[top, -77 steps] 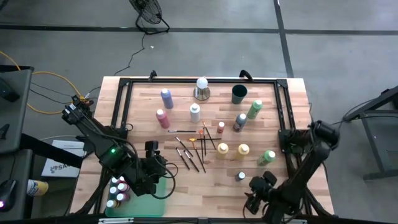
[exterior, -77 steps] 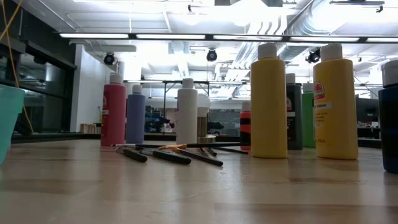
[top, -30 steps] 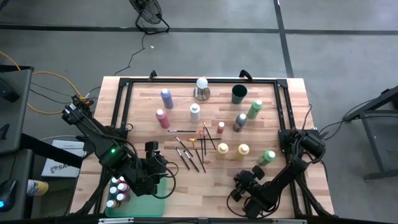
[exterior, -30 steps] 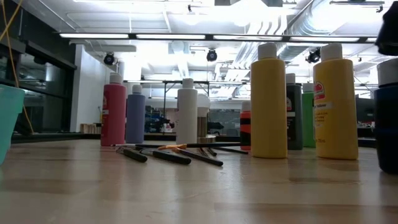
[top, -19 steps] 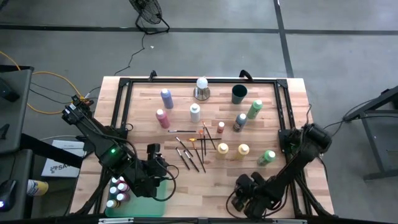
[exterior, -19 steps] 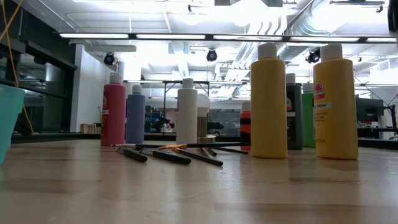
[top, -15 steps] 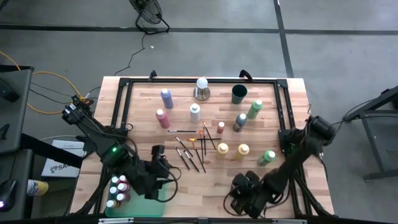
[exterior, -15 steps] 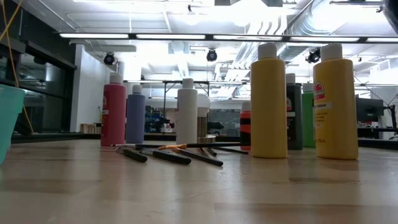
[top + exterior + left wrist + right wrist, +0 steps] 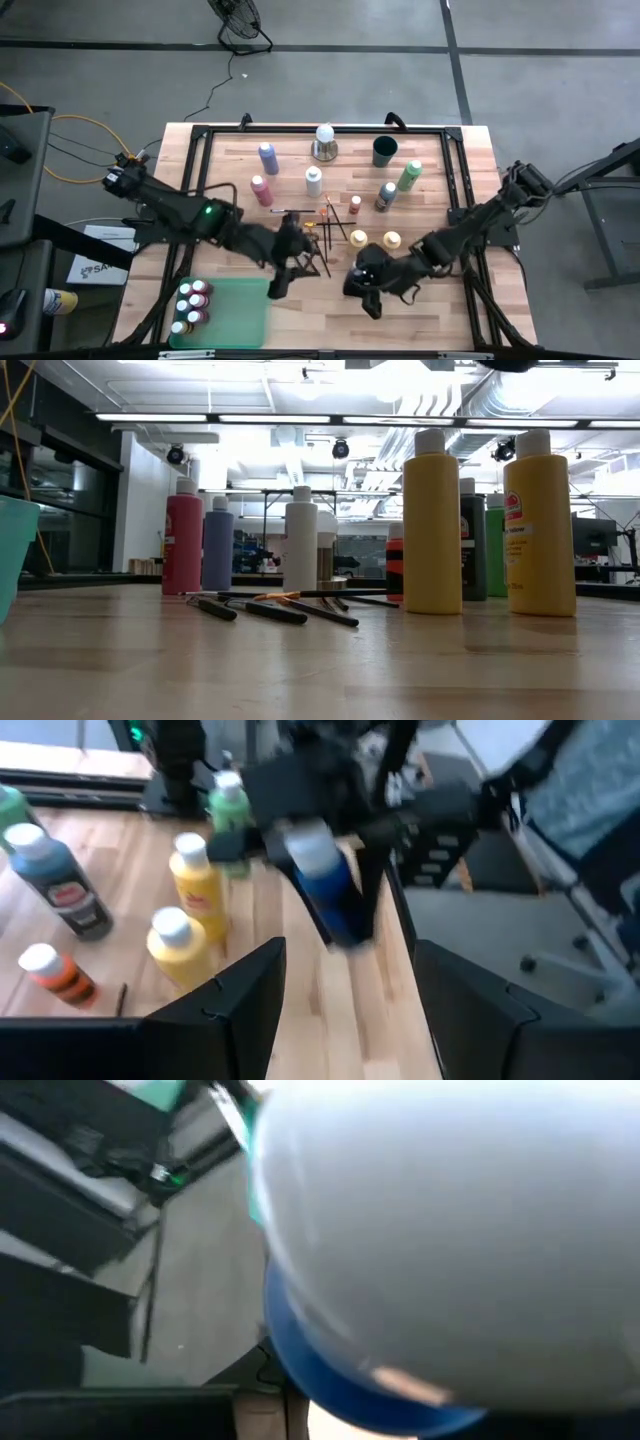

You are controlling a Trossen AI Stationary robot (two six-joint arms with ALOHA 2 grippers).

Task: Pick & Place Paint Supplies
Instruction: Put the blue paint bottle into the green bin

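Blue bottle [image 9: 325, 885], pale cap up, sits clamped in the right tool [image 9: 365, 283], lifted off the counter [image 9: 320, 310]; its cap fills the right wrist view, hard against the camera. Left tool [image 9: 283, 268] faces it from close by, fingers [image 9: 225, 1010] spread wide, nothing between them, bottle centred ahead of the gap. Brushes [image 9: 310, 240] lie just beside the left tool. Two yellow bottles [image 9: 374, 240] stand just beyond the right tool. Green tray [image 9: 225, 310] lies to the front-left of the left tool.
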